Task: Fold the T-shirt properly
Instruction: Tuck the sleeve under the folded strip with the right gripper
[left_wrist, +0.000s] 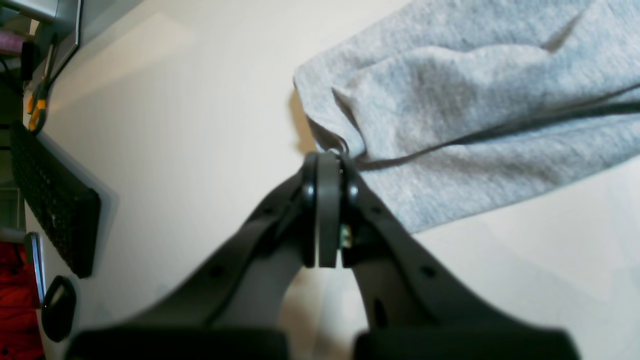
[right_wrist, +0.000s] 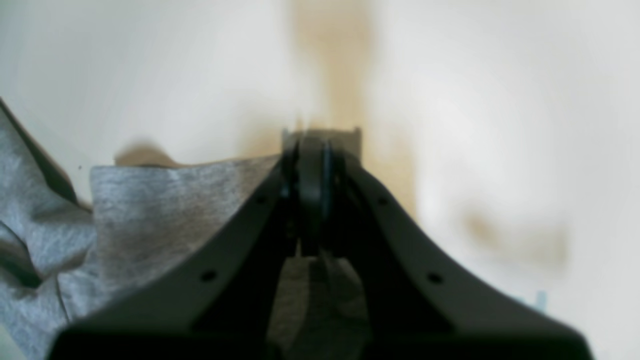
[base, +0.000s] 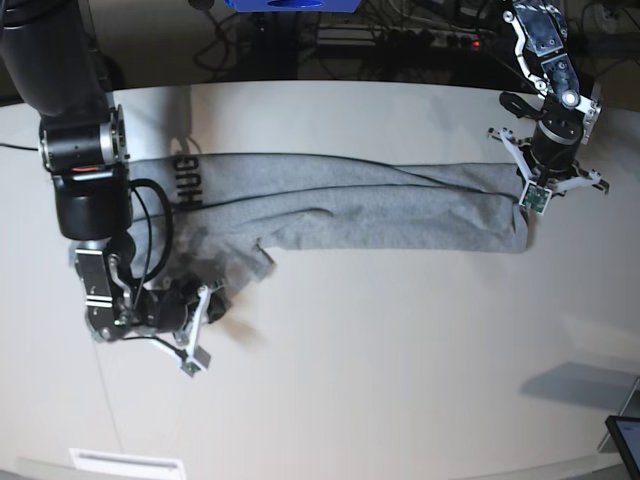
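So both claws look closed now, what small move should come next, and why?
Probably draw the right claw's cloth a little to the left, keeping the left claw still. The left claw is shut but empty, well above one end of the shirt, and the right claw has cloth between its fingers at the other end; drawing it left should fold that end toward the middle.

Heather-grey T-shirt (base: 400, 210) on a cream-white table (base: 400, 360)

Black block lettering marks the shirt's edge at nine o'clock; both grippers are matt dark grey.
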